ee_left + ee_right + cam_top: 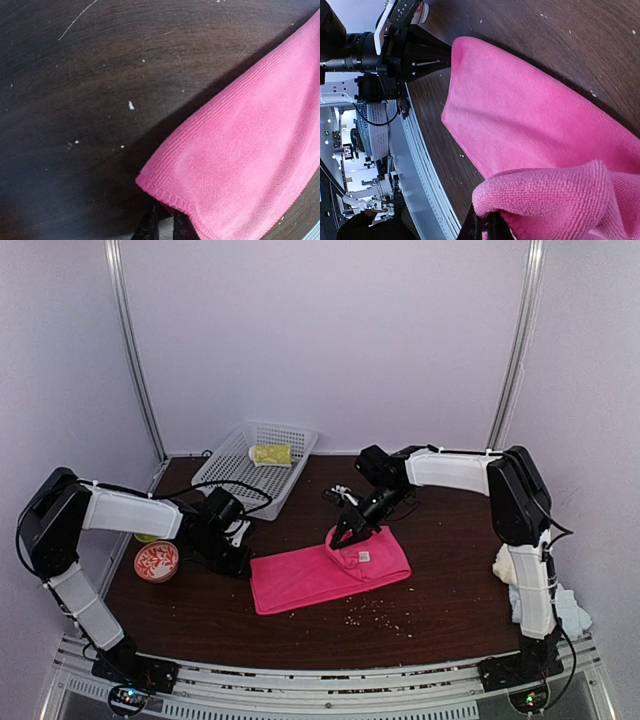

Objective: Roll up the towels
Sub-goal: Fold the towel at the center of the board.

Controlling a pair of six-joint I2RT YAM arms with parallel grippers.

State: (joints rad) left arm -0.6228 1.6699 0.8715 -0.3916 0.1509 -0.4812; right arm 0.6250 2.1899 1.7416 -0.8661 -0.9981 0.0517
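Pink towel (300, 582) fills wrist views; only overhead shows yellow towel (271, 454).

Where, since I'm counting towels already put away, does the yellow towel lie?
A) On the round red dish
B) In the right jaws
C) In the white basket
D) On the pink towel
C: the yellow towel lies in the basket at the back, well apart from the pink towel.
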